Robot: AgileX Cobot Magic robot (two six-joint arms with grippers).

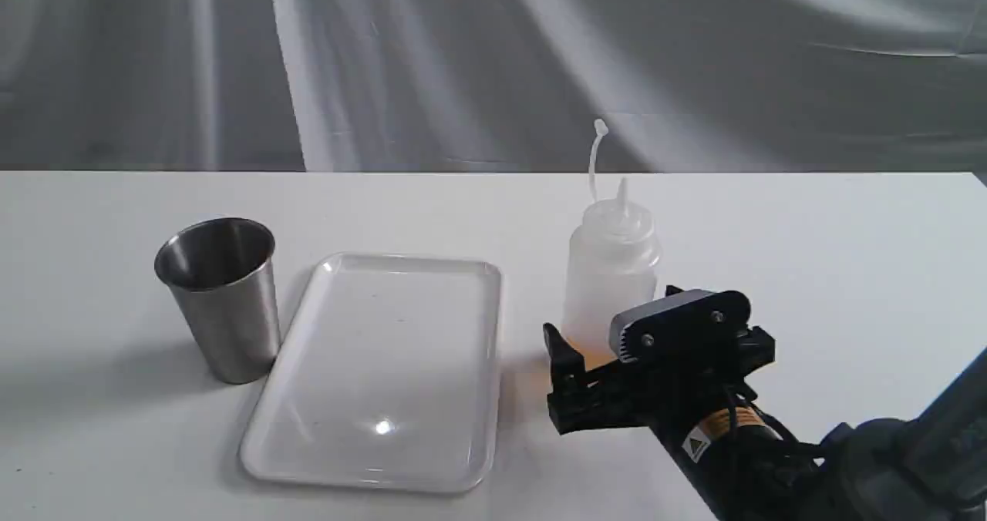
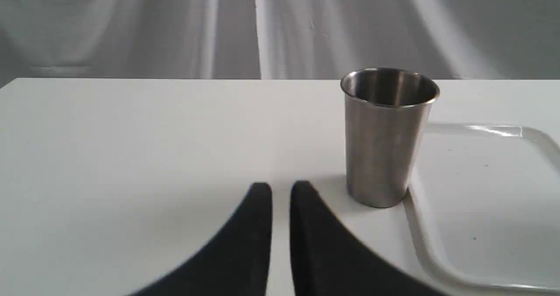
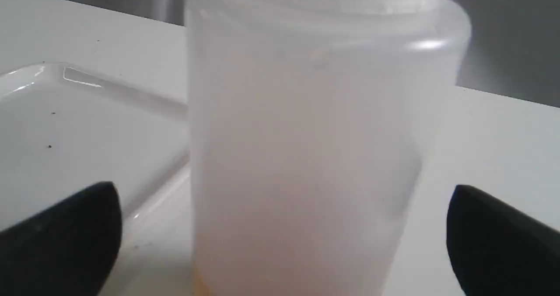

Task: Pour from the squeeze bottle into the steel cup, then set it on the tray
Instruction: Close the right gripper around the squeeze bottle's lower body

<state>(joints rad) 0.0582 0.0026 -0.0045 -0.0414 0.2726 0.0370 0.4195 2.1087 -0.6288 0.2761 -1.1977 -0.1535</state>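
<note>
The squeeze bottle [image 1: 613, 263] stands upright on the table right of the tray [image 1: 378, 367], with a little amber liquid at its base and its cap strap sticking up. My right gripper [image 1: 613, 313] is low at the bottle's lower body, open, one finger on each side. In the right wrist view the bottle [image 3: 306, 147] fills the gap and both fingertips [image 3: 65, 226] stand clear of its walls. The steel cup [image 1: 220, 297] stands upright at the tray's left edge. In the left wrist view my left gripper [image 2: 281, 195] is shut on nothing, well back from the cup [image 2: 385, 138].
The white table [image 1: 810, 236] stretches wide to a far edge against grey draped cloth. The tray [image 2: 481, 191] lies flat with nothing on it, touching or nearly touching the cup's base. My right arm [image 1: 848, 459] comes in from the front right corner.
</note>
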